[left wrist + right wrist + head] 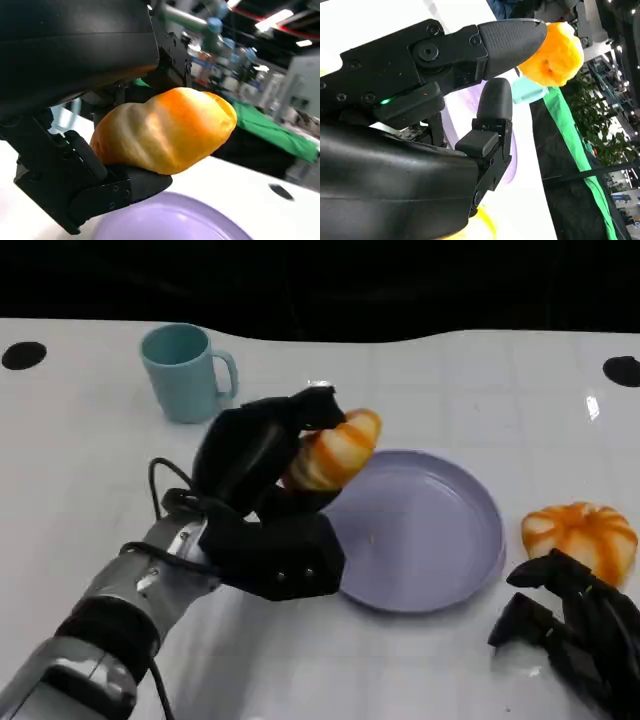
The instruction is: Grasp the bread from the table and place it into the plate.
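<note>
1. Golden-orange bread [338, 452] is sitting clamped in the left hand [262, 502], lifted off the table and hanging over the far-left rim of the lilac plate [440, 570].
2. Black fingers [120, 187] are wrapping it from above and below.
3. Silver left forearm [110, 625] is reaching diagonally inward.
4. Right hand [570, 625] is lying with fingers apart, holding nothing, just beside a second bread roll [580, 537].
5. Teal mug [186, 372] is standing behind.

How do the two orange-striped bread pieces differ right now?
The elongated orange-and-cream bread roll is held by the left hand, lifted over the lavender plate's left rim. The round pumpkin-shaped orange-and-cream bun lies on the white table, beside the right hand. Both share orange stripes.
</note>
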Robot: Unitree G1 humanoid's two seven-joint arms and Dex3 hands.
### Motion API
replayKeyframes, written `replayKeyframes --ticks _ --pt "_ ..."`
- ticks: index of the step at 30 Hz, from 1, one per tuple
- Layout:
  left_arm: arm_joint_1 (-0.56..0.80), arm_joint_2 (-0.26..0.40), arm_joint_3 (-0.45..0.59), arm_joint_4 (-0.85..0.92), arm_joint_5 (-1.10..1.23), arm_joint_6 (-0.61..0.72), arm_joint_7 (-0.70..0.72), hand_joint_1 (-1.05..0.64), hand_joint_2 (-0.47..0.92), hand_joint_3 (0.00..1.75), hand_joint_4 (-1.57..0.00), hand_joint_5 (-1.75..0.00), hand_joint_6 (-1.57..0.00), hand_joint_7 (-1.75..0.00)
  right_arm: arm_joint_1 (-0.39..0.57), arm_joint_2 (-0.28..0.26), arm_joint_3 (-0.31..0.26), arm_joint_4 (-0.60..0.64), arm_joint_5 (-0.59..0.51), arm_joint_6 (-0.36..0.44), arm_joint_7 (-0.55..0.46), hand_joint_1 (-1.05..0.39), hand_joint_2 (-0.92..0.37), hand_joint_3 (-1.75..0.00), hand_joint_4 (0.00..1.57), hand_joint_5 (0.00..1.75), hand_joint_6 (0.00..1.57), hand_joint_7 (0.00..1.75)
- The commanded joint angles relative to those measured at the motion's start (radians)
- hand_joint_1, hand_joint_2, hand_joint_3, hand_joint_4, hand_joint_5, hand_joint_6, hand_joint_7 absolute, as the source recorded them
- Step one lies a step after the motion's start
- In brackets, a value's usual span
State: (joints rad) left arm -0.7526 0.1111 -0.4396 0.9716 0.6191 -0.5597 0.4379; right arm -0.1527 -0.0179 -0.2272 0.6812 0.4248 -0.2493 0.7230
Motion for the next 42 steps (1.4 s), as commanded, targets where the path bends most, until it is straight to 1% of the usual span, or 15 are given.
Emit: replayKeyframes --ticks 1,7,10,18,20,24,27,28,29,31,32,33,35,37,42 --pt "-0.057 -0.005 -0.003 0.022 -0.009 -0.025 -0.067 -0.1 0.42 1.38 -0.96 -1.75 -0.75 -1.75 0.012 -0.017 -0.01 0.013 0.004 0.018 0.007 -0.54 -0.92 -0.22 0.66 1.51 0.6 1.21" --pt "-0.059 -0.007 0.004 0.027 -0.007 -0.03 -0.074 -0.1 0.43 1.37 -0.96 -1.75 -0.76 -1.75 0.012 -0.016 -0.011 0.013 0.003 0.019 0.008 -0.54 -0.92 -0.23 0.66 1.51 0.6 1.21" --pt "-0.127 -0.079 -0.046 0.095 0.016 0.014 -0.171 -0.17 0.5 1.27 -0.94 -1.75 -0.76 -1.75 0.02 -0.016 -0.01 -0.003 0.003 0.036 0.0 -0.54 -0.92 -0.21 0.67 1.51 0.6 1.21" --pt "-0.164 -0.101 -0.088 0.133 0.052 0.047 -0.179 -0.18 0.53 1.22 -0.94 -1.75 -0.76 -1.75 0.025 -0.014 -0.01 -0.014 0.001 0.042 -0.002 -0.54 -0.92 -0.21 0.67 1.51 0.61 1.21" --pt "-0.19 -0.118 -0.131 0.156 0.099 0.085 -0.17 -0.19 0.58 1.08 -0.91 -1.75 -0.7 -1.75 0.028 -0.012 -0.008 -0.02 0.001 0.043 0.0 -0.54 -0.92 -0.21 0.66 1.51 0.6 1.21" --pt "-0.21 -0.131 -0.147 0.176 0.109 0.104 -0.168 -0.19 0.62 1.0 -0.89 -1.75 -0.68 -1.75 0.035 -0.009 -0.005 -0.036 -0.004 0.05 -0.02 -0.53 -0.92 -0.21 0.66 1.51 0.61 1.22" --pt "-0.228 -0.133 -0.154 0.184 0.108 0.133 -0.207 -0.2 0.68 0.87 -0.86 -1.75 -0.68 -1.66 0.037 -0.009 -0.002 -0.039 0.0 0.05 -0.014 -0.53 -0.92 -0.22 0.67 1.51 0.6 1.22" --pt "-0.235 -0.131 -0.158 0.183 0.109 0.149 -0.233 -0.22 0.72 0.77 -0.78 -1.72 -0.69 -1.41 0.035 -0.01 -0.003 -0.036 0.005 0.055 -0.006 -0.53 -0.92 -0.22 0.66 1.51 0.6 1.23" --pt "-0.239 -0.13 -0.161 0.182 0.11 0.16 -0.251 -0.26 0.8 0.54 -0.69 -1.67 -0.73 -1.01 0.033 -0.01 -0.004 -0.034 0.009 0.059 0.0 -0.53 -0.92 -0.22 0.66 1.51 0.59 1.23" --pt "-0.245 -0.124 -0.172 0.176 0.117 0.172 -0.277 -0.28 0.89 0.32 -0.64 -1.65 -0.79 -0.73 0.033 -0.012 -0.004 -0.031 0.006 0.055 -0.001 -0.53 -0.92 -0.22 0.65 1.51 0.59 1.23" --pt "-0.247 -0.119 -0.178 0.173 0.121 0.174 -0.29 -0.33 0.91 0.26 -0.55 -1.44 -0.69 -0.45 0.033 -0.012 -0.003 -0.031 0.001 0.05 -0.005 -0.54 -0.92 -0.22 0.66 1.51 0.59 1.23" --pt "-0.248 -0.116 -0.182 0.17 0.124 0.176 -0.299 -0.36 0.91 0.25 -0.51 -1.31 -0.67 -0.3 0.033 -0.012 -0.003 -0.031 -0.002 0.047 -0.008 -0.54 -0.92 -0.22 0.66 1.51 0.59 1.23" --pt "-0.253 -0.112 -0.18 0.167 0.115 0.177 -0.346 -0.44 0.92 0.28 -0.4 -1.09 -0.59 -0.13 0.034 -0.012 -0.002 -0.032 -0.003 0.049 -0.008 -0.54 -0.92 -0.22 0.66 1.5 0.59 1.23" --pt "-0.26 -0.108 -0.176 0.162 0.104 0.176 -0.411 -0.7 0.92 0.46 -0.22 -0.51 -0.35 -0.03 0.033 -0.013 -0.003 -0.032 -0.001 0.054 -0.006 -0.54 -0.92 -0.22 0.67 1.5 0.59 1.23" --pt "-0.263 -0.101 -0.178 0.142 0.112 0.189 -0.466 -0.88 0.92 0.62 -0.09 -0.29 -0.22 0.0 0.031 -0.013 -0.003 -0.03 -0.003 0.051 -0.007 -0.54 -0.92 -0.23 0.67 1.51 0.59 1.24"
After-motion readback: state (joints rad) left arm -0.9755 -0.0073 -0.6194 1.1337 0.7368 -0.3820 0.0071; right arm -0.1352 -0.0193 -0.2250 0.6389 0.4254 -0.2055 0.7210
